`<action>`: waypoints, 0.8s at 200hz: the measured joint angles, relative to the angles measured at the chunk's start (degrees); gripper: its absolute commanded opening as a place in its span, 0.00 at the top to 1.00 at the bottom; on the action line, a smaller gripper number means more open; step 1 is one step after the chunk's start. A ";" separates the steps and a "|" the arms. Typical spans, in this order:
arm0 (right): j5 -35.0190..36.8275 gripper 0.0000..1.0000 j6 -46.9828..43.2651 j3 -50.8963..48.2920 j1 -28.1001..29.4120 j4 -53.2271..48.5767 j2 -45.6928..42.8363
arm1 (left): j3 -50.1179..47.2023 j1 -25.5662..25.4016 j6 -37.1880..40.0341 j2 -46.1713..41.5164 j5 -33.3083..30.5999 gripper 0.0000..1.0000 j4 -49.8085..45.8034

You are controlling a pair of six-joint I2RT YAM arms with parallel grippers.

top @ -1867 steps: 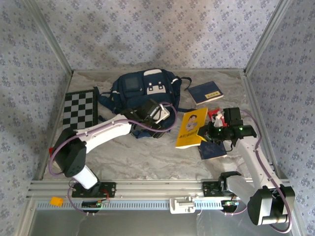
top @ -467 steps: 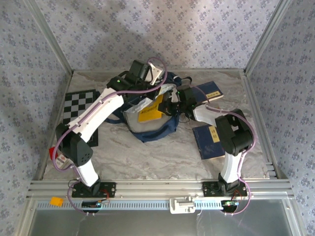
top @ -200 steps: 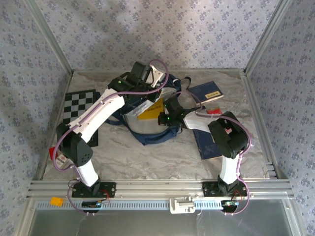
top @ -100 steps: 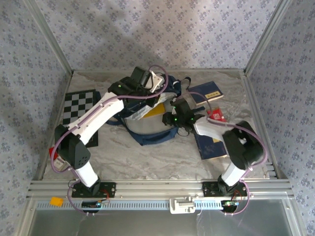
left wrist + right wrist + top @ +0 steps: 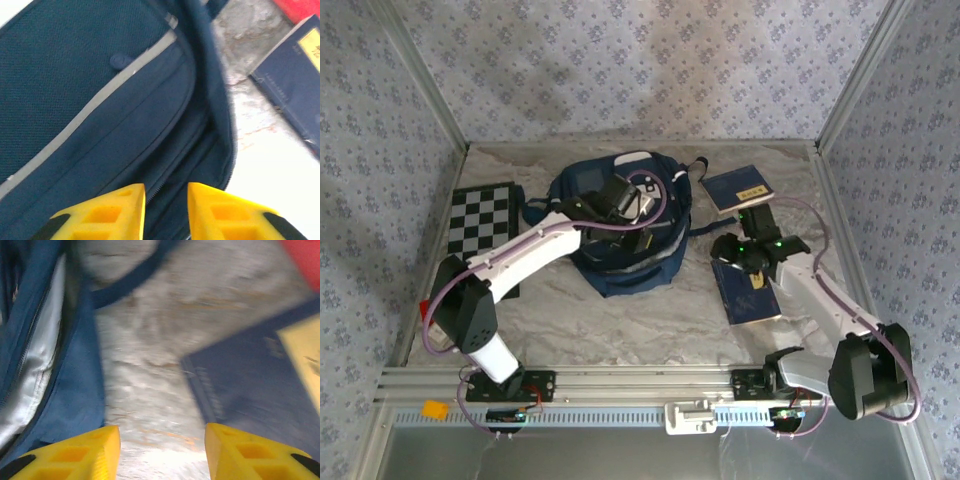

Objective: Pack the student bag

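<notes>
Student bag lay flat on the marble table, centre-left and toward the far side, its opening facing the near side. The left gripper hung just above the bag's right part, over a zipper seam, with its jaws a narrow gap apart and nothing between them. The right gripper sat over bare table between the bag's right edge and the near blue book; its jaws were wide and empty. The right wrist view was blurred, with pale bag lining at the left. A second blue book lay far right, apart from the bag. A chessboard lay at the left, just beside the bag strap.
</notes>
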 measured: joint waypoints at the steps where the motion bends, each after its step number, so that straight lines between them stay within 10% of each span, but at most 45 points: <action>1: -0.02 0.44 0.09 -0.02 -0.22 -0.17 -0.04 | -0.04 -0.13 -0.20 0.00 0.09 0.62 0.15; 66: 0.83 0.26 -1.81 -1.44 -17.42 -6.36 0.74 | -4.00 -12.48 -26.53 1.49 0.37 0.54 16.55; 160: -0.50 0.23 -5.57 -6.21 -22.01 -1.97 12.15 | -2.91 -16.85 -40.46 16.50 -2.89 0.52 24.63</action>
